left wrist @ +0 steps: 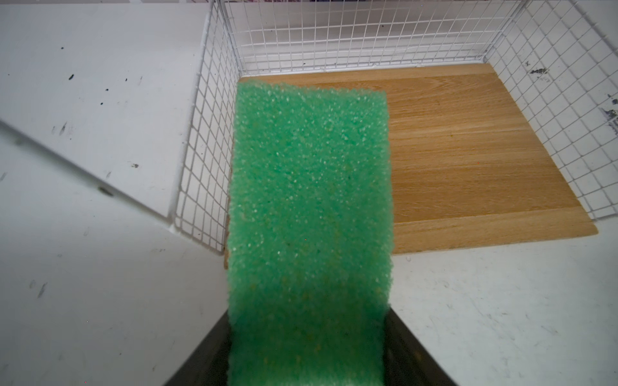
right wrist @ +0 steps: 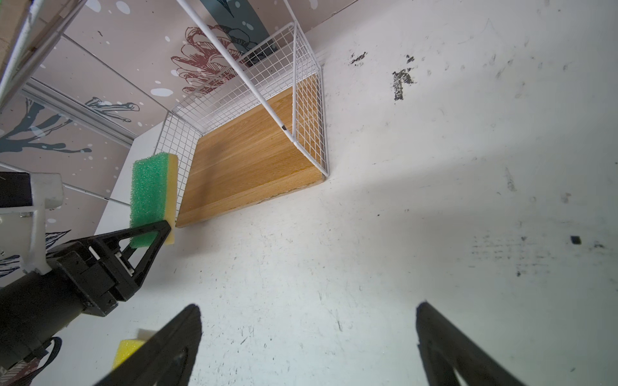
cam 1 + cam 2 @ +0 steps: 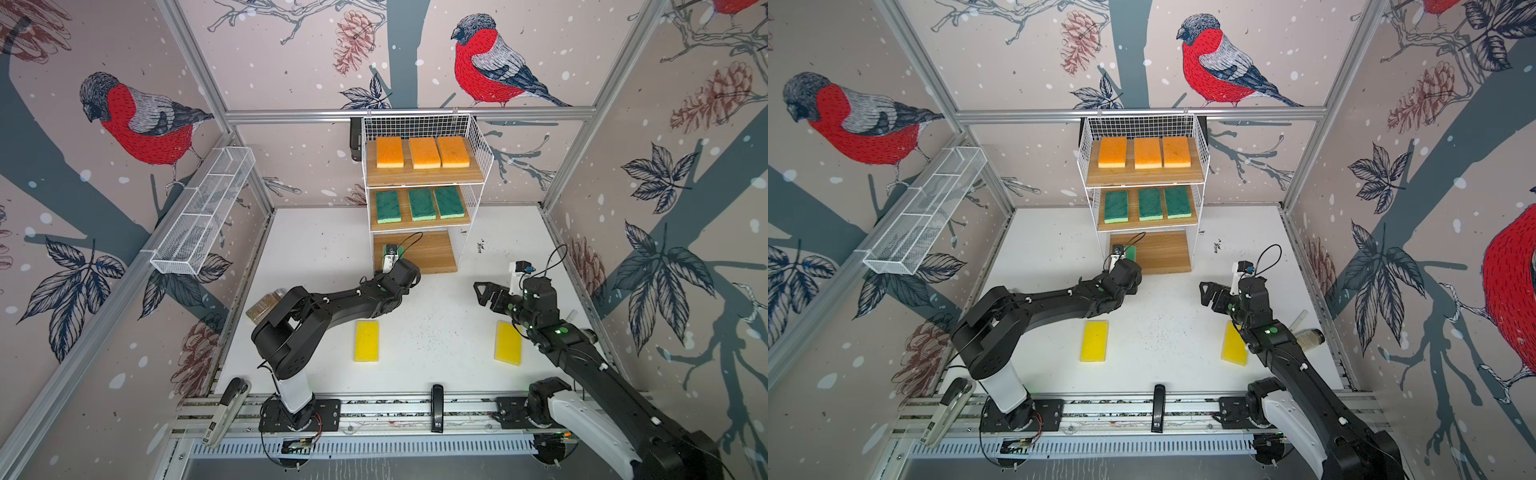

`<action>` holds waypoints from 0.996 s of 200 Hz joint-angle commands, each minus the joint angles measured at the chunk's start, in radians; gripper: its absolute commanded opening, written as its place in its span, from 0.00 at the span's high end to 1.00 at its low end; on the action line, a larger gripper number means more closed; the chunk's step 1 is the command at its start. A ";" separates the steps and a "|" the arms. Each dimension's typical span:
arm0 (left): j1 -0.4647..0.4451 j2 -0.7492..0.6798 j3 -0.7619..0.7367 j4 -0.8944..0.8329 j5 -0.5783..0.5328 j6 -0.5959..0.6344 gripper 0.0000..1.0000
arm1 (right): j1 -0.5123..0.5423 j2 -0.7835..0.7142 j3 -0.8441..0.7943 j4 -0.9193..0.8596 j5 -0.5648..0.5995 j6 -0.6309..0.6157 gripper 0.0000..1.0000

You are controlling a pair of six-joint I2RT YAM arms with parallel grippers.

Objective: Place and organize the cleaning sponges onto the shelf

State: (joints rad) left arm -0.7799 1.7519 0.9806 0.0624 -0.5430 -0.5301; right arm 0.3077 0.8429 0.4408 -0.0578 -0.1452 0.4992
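Most of bottom board (image 1: 468,150) bare beside green sponge (image 1: 311,200).

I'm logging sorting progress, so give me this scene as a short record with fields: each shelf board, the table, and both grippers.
Top board: three orange sponges, side by side
Middle board: three green sponges, side by side
Bottom board: no sponge laid on it yet
Table: two yellow sponges, lying flat, apart
Left gripper: shut on a fourth green sponge, at the bottom board's left front edge
Right gripper: open, empty
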 commanded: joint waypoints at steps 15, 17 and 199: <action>0.007 0.018 -0.014 0.114 -0.001 0.077 0.38 | 0.001 0.014 0.013 0.036 -0.013 0.007 0.01; 0.007 0.021 -0.012 0.113 -0.002 0.078 0.38 | 0.001 0.016 0.013 0.036 -0.013 0.007 0.01; 0.031 0.154 0.101 0.147 -0.069 0.063 0.37 | 0.001 0.062 0.016 0.042 -0.026 0.009 0.01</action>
State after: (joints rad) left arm -0.7517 1.8912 1.0588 0.1818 -0.5747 -0.4530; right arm 0.3088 0.8997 0.4515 -0.0532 -0.1638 0.5026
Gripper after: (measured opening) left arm 0.634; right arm 0.995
